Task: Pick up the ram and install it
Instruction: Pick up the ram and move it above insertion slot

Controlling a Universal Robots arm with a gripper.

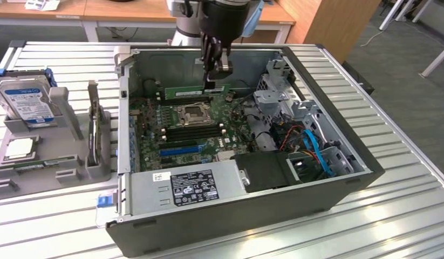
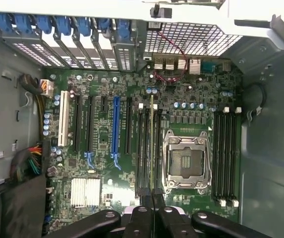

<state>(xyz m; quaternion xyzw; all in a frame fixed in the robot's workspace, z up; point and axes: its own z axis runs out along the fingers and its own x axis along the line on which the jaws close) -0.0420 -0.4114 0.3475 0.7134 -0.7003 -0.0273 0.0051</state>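
- Your gripper (image 1: pixel 215 75) is closed tight on the ram (image 1: pixel 189 89), pinching the stick by its upper long edge. That leaves the contact edge free, facing the board.
- Take the CPU socket (image 1: pixel 193 113) as the dial's centre in the exterior view. The ram sits at 12 o'clock, but held well above the board, over the black slots between the socket and the blue slot. It hasn't seated in one yet.
- In the wrist view the ram (image 2: pixel 152 148) shows edge-on, a thin line running out from the gripper (image 2: pixel 152 212) parallel with the memory slots (image 2: pixel 143 148) — lined up, I'd judge, to go in straight.
- The hard drive (image 1: pixel 27 102) and processor chip (image 1: pixel 20 147) rest in the grey tray (image 1: pixel 60 175) at 9 o'clock — well apart from the work.
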